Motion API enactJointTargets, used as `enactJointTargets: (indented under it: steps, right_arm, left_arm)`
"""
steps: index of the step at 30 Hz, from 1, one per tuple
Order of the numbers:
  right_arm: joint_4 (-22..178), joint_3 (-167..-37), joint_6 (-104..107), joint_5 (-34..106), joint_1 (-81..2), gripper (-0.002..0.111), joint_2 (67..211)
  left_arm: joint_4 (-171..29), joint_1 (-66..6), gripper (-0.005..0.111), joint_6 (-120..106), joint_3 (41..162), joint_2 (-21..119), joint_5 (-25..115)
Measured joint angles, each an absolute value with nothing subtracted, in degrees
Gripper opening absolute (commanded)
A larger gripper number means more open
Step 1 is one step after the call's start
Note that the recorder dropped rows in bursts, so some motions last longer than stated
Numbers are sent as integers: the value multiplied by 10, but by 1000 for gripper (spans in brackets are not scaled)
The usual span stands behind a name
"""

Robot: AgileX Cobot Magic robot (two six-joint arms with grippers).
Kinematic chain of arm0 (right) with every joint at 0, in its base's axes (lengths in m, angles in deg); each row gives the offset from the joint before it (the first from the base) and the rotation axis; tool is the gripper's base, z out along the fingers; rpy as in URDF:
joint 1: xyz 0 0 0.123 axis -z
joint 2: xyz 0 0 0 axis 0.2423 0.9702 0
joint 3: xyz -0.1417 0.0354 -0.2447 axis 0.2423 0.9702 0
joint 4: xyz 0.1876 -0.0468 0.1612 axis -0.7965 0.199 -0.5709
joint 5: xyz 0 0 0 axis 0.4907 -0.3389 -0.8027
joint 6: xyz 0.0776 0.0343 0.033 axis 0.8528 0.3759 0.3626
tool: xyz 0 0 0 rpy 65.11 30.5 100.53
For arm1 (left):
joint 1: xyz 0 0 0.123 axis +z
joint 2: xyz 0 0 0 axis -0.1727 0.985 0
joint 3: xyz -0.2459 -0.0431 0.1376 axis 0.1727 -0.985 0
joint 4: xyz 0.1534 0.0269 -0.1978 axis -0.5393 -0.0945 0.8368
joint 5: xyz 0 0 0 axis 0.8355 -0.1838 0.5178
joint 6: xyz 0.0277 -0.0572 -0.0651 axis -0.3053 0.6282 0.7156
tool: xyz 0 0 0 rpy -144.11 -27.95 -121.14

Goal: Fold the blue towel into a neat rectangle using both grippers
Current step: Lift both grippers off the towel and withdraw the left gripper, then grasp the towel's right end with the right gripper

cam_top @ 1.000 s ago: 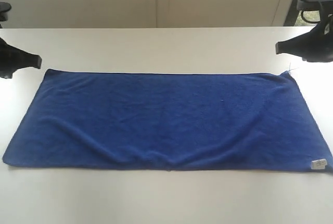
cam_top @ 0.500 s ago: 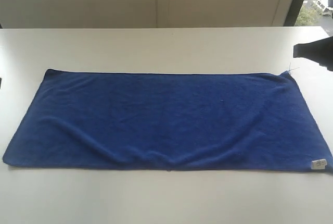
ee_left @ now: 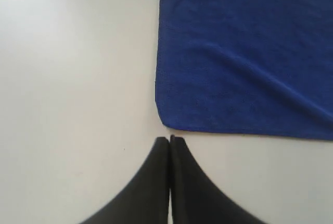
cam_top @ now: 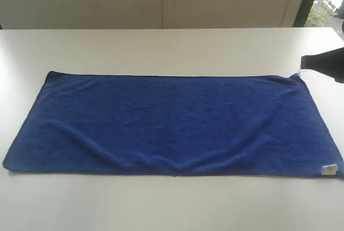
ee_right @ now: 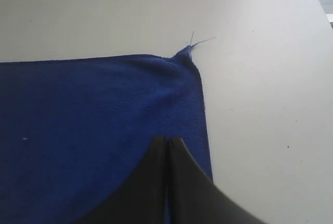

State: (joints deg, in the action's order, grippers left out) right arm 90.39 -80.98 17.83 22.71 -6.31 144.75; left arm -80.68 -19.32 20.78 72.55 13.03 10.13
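Observation:
The blue towel [cam_top: 172, 123] lies flat on the white table as a long rectangle, with a soft ripple along its near edge and a loose thread at its far right corner [ee_right: 190, 47]. My right gripper [cam_top: 304, 62] hangs at the right edge of the exterior view, just beside that corner; in the right wrist view its fingers [ee_right: 167, 140] are shut, empty, and hover over the towel's edge. My left gripper [ee_left: 169, 139] is outside the exterior view; the left wrist view shows it shut and empty over bare table, just off a towel corner [ee_left: 164, 120].
The white table [cam_top: 172, 48] runs wide round the towel on all sides. A small white label [cam_top: 329, 170] sits at the towel's near right corner. A pale wall stands behind the table, and a window shows at the far right.
The left gripper has drawn out of the exterior view to the left. The right gripper pulled back toward the right edge, then edged in again to the towel's far right corner.

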Motion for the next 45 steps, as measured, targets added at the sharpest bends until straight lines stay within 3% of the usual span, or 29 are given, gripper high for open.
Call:
enactJointTargets:
  steps: [16,29,39,45]
  right_arm:
    - [904,-825,218,141,-63,1,1519]
    - [902,-922,212,40,-20,43,1613]
    - [836,-926,134,95,-10,58,1665]
    - [827,-959,122,96,-10,59,1715]
  left_arm:
    - [-807,-193,0,208,721,77,34]
    - [-807,-193,0,207,721,77,32]
    - [-807,-193,0,207,721,77,32]
    - [-807,-193,0,207,721,77,32]
